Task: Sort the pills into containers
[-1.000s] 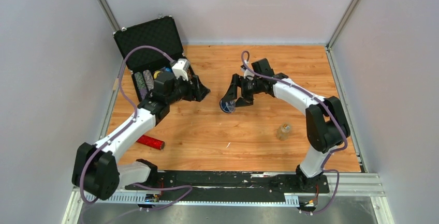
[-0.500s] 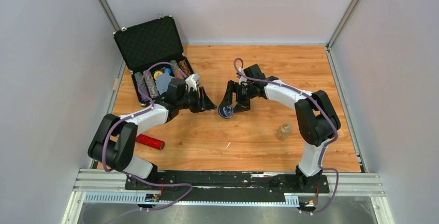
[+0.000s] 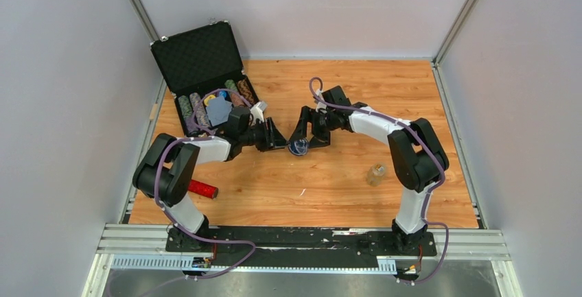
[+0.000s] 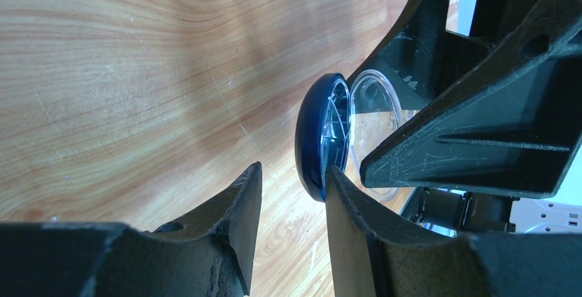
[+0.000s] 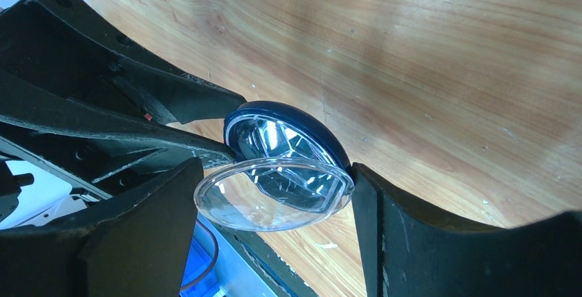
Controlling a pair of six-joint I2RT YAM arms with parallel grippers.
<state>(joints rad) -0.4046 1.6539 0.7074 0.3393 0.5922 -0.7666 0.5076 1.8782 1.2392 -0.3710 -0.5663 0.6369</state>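
Dish [image 3: 299,147] is tilting mid-frame | right gripper [image 5: 276,173] is pinching dish | left gripper [image 4: 292,177] is holding fingers [image 4: 240,204] a little apart beside dish edge

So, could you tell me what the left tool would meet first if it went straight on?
Most likely the dish, held by the right tool. Its rim sits just ahead of the left tool, though whether they already touch is unclear.
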